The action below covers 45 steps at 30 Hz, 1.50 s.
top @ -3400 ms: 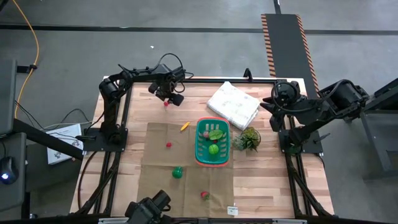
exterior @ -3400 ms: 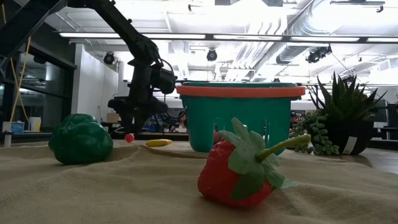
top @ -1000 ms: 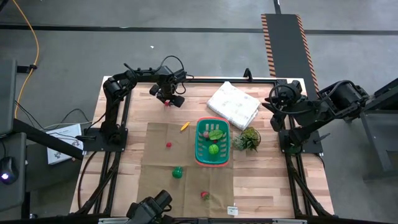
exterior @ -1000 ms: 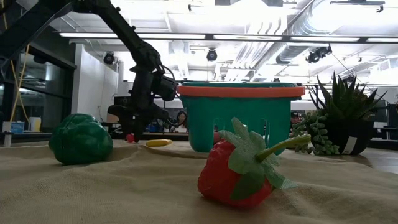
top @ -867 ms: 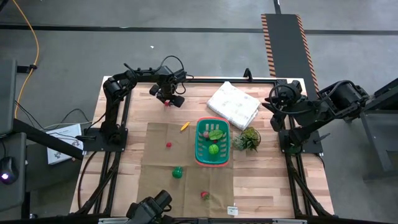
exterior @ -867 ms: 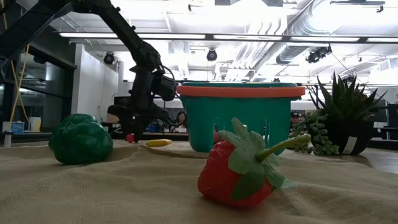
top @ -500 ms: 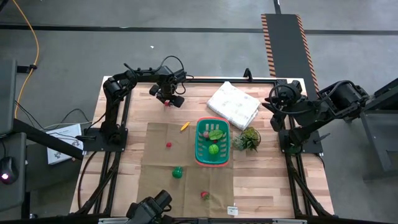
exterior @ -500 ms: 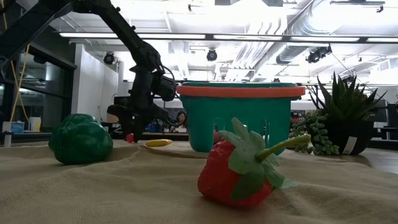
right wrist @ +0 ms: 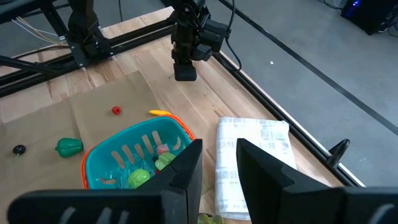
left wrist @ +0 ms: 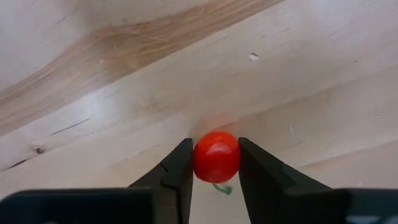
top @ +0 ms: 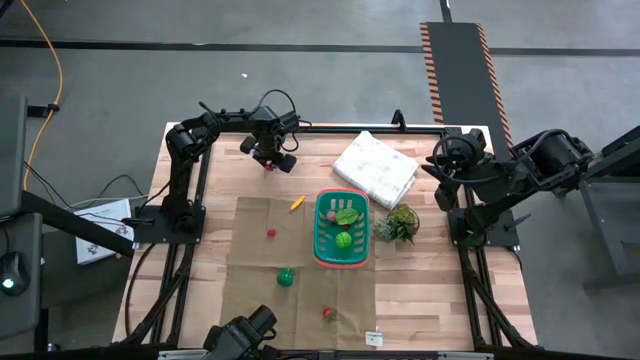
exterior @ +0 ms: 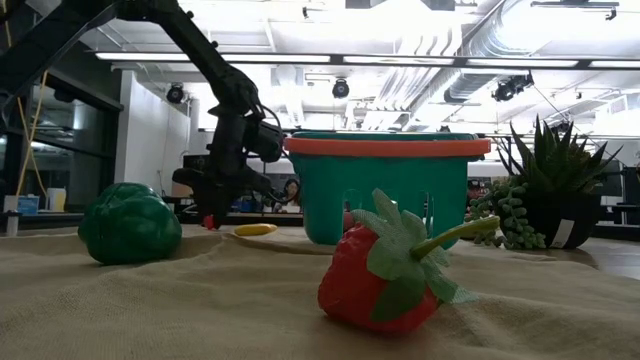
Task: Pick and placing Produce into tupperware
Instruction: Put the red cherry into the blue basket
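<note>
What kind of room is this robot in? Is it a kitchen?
Probably not a kitchen: it looks like a robot lab or workshop. The wooden table stands on a grey concrete floor with striped hazard tape, and ceiling strip lights and bare ducts hang overhead.

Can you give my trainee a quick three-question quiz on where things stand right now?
1. True or false: the left gripper has its fingers on either side of a small red round piece above the bare wood of the table.
2. Multiple choice: where does the yellow-orange piece lie? A) inside the teal basket; B) on the brown cloth, just left of the basket; C) on the white cloth bundle.
3. Fill in: the right gripper waits with its fingers ____.

Key: 1. True. 2. B. 3. Open, holding nothing, at the table's right edge.
</note>
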{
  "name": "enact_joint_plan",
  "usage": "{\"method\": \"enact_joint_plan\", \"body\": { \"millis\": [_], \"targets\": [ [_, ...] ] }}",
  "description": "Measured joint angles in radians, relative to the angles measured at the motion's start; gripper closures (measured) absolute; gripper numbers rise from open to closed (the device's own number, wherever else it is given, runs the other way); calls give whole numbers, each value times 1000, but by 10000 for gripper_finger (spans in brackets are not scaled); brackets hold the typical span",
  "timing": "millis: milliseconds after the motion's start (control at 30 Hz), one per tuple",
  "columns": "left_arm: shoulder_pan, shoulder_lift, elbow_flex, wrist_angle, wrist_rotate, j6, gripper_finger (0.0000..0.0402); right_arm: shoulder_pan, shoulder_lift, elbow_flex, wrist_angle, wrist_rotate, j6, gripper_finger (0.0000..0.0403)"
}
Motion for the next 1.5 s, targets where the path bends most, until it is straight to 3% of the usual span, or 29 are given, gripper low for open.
{"method": "enact_joint_plan", "body": {
  "millis": [233,533,833,1167,1500],
  "targets": [
    [0,0,0,6,0,0,279,0,0,0,0,0,0,314],
    [0,0,0,7,0,0,306,0,0,0,0,0,0,314],
    [0,0,0,10,8,0,270,0,0,0,0,0,0,314],
    [0,0,0,11,8,0,296,0,0,0,0,0,0,314],
    [0,0,0,12,8,0,282,0,0,0,0,0,0,314]
  ]
}}
